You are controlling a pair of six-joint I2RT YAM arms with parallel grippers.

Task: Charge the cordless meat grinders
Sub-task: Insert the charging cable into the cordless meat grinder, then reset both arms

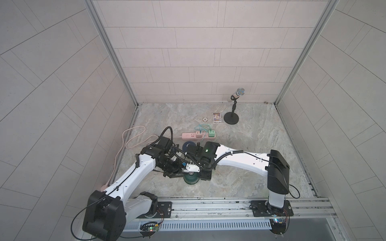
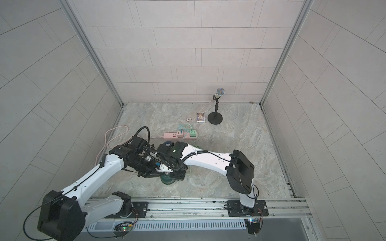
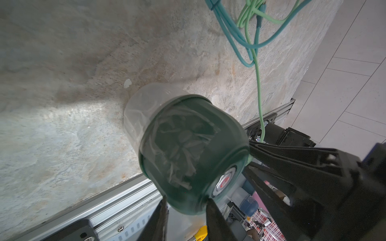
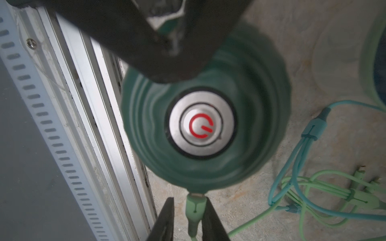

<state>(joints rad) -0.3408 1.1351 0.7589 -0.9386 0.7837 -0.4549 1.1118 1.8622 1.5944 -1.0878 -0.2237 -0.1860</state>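
The dark green meat grinder (image 1: 190, 179) (image 2: 167, 179) stands upright near the front rail, its silver button (image 4: 202, 123) showing a red power sign. A light green plug (image 4: 195, 206) sits in its side port. My right gripper (image 4: 188, 199) is open around that plug, one finger touching it and the other clear of it. My left gripper (image 3: 187, 201) has both fingertips at the top of the green dome (image 3: 188, 150). The dark blue meat grinder (image 1: 186, 145) (image 2: 167, 143) stands behind my wrists, mostly hidden.
A pink power strip (image 1: 189, 135) with two chargers lies behind the grinders, with teal and green cables (image 4: 296, 187) looping from it. Its pink cord (image 1: 129, 137) trails left. A microphone stand (image 1: 231, 120), a card box (image 1: 217, 117) and a round chip (image 1: 205, 119) are at the back.
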